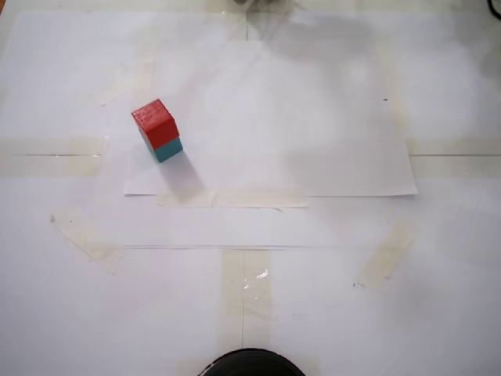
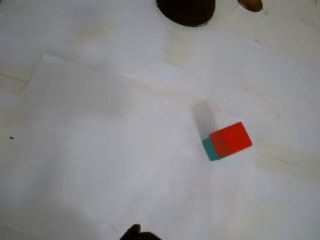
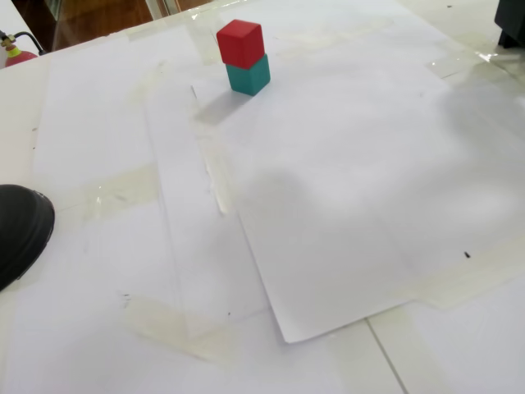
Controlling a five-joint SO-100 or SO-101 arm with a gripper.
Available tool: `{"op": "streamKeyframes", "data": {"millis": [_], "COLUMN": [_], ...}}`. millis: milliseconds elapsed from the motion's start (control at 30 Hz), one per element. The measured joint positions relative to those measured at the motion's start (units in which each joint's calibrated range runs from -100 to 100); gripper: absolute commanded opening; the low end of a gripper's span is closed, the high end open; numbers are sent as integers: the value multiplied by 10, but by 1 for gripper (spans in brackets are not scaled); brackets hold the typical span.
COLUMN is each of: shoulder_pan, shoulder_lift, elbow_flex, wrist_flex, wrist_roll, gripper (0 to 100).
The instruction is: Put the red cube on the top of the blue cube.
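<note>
The red cube (image 1: 154, 118) sits on top of the blue cube (image 1: 167, 149), the two stacked squarely enough that only the lower faces of the teal one show beneath it in both fixed views. The stack stands on a sheet of white paper (image 1: 313, 117) taped to the tabletop (image 1: 391, 313).

From the wrist view, only a small dark tip at the bottom edge (image 2: 137, 233) appears to belong to the jaws; how far open they are cannot be told, and nothing is seen held in them. The stack lies well ahead of that tip and off to the right in the wrist view, clear of any contact, with the red cube (image 2: 231, 138) over the blue cube (image 2: 210, 149).

By the look of things, the task is done: red rests on teal and nothing touches either.

As for handling, both cubes look like small, stiff, matte solids, probably light and not slippery. If the red one needed regripping, the sound hold would be across two opposite side faces, near its middle, coming straight down. A sideways nudge could slide or topple it, since nothing but its own weight keeps it there.
</note>
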Motion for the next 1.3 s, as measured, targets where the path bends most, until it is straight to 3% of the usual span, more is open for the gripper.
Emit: {"op": "streamKeyframes", "data": {"millis": [467,933,1300], "shoulder_pan": [-42,-63,-76], "shoulder_lift": [-262,-409,-434], "elbow_flex": [384,561,607], "wrist_flex": [-147,-187,-187], "wrist_roll": [-62,-70,-80], "gripper": [0,0,0]}}
